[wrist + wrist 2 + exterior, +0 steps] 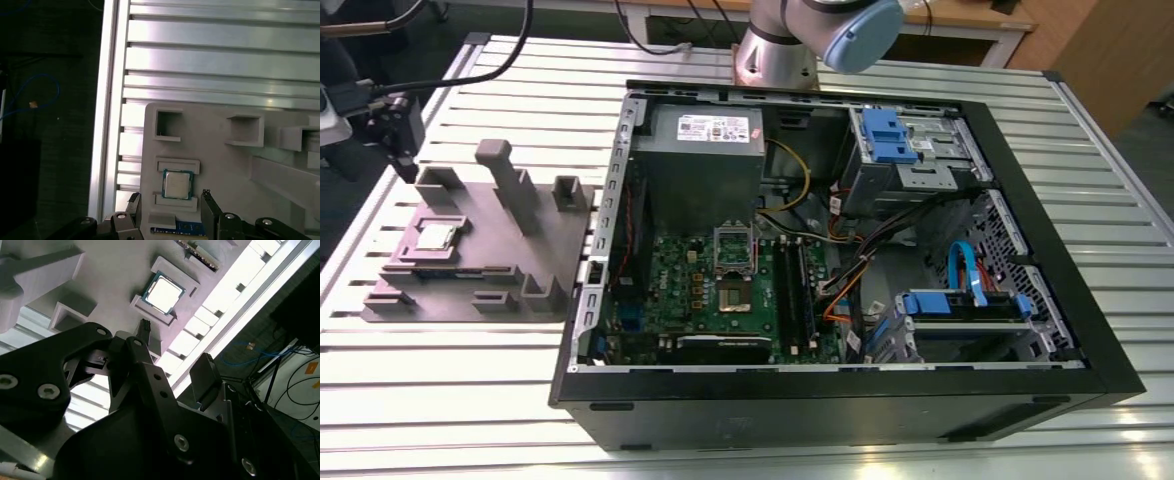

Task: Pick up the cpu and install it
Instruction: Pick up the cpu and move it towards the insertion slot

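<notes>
Small square silver-topped cpu [177, 184] lies flat in a raised nest on the grey moulded holder block [520, 250], at the exterior view's left of the slatted aluminium bench [454, 400], beside the open black computer case [854, 410]. End effector [170, 197] hovers near it, about half open and empty. I'd say it's lined up to straddle the chip.

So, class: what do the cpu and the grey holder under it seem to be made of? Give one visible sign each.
The cpu: probably a metal top, smooth silver-grey, catching the light. The grey holder: likely matte plastic; dull, uniform colour, blocky raised walls.
</notes>
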Robot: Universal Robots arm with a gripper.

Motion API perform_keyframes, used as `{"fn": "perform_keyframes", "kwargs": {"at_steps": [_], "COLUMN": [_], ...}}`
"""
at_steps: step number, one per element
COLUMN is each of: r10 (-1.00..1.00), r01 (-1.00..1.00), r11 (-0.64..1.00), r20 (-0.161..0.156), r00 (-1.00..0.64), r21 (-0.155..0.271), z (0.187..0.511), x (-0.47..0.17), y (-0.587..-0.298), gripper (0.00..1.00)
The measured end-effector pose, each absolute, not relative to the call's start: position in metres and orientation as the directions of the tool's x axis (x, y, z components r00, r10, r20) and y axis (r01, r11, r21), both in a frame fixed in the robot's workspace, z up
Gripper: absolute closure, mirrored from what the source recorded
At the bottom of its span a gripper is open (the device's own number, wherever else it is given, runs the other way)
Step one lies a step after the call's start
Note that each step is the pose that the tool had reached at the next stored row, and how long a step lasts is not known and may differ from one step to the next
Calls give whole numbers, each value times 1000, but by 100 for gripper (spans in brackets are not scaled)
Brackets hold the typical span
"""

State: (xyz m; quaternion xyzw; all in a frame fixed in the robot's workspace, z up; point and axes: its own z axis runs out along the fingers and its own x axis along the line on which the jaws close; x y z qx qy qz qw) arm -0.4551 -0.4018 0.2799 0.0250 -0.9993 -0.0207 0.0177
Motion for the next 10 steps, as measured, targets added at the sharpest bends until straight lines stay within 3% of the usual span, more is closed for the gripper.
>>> {"fn": "perform_keyframes", "kwargs": {"at_steps": [10], "r10": [-51], "r01": [-49], "r11": [998], "r20": [34], "r00": [-998], "r21": [42], "z": [265], "x": [-455], "y": [-404], "gripper": [41]}}
